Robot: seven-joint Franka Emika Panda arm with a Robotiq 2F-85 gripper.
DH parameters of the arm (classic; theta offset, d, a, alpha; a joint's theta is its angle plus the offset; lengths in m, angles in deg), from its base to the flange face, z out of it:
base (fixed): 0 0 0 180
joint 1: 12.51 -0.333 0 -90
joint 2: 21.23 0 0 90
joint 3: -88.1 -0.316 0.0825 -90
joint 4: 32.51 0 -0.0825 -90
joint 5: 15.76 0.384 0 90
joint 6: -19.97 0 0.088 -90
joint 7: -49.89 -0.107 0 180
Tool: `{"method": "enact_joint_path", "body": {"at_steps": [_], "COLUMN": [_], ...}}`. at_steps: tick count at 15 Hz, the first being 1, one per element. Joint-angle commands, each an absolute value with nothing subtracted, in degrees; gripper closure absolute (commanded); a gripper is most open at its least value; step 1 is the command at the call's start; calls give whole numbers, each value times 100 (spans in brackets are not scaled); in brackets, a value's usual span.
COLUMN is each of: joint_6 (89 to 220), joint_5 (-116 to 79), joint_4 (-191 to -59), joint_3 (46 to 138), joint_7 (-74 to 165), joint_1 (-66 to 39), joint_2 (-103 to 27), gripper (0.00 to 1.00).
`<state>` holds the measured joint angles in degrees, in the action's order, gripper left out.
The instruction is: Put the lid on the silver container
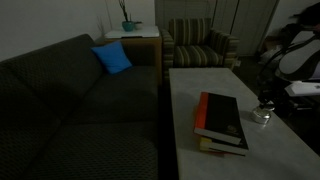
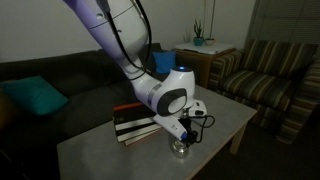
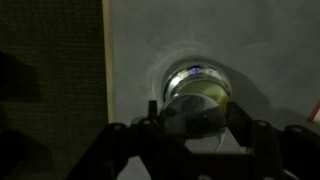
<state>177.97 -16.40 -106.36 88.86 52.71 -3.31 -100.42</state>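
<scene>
Lid [image 3: 197, 122], wrist view: grey disc clamped between end effector [image 3: 196, 110] fingers, one finger against each side, overlapping near rim of container [image 3: 196, 82]; container standing on pale counter [image 3: 260, 50].

Exterior view: container [image 1: 262, 113] near counter [image 1: 200, 80] edge, just beside books [image 1: 222, 122]; lid too small to make out.

Exterior view: end effector [image 2: 185, 135] low over container [image 2: 180, 148], books [image 2: 135, 125] behind; grip hidden here.

Glossy white rounded arm [image 2: 118, 35], dark-ringed wrist joint [image 2: 172, 100], black end effector [image 2: 184, 134] with dark linkages.
</scene>
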Motion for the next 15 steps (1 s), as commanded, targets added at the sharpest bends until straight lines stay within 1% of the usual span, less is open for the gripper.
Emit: {"method": "enact_joint_path", "body": {"at_steps": [1, 7, 8, 15], "joint_6": [17227, 16574, 16623, 16087], "joint_5": [-1599, -1562, -1553, -1533], "joint_4": [-9950, -9243, -9618, -9532], "joint_3": [8602, 8603, 8609, 8686], "joint_7": [5744, 5829, 5827, 5696], "joint_1": [-98, -112, -110, -149], "joint_2": [-10414, -10779, -10508, -10520], "gripper": [56, 56, 56, 56]}}
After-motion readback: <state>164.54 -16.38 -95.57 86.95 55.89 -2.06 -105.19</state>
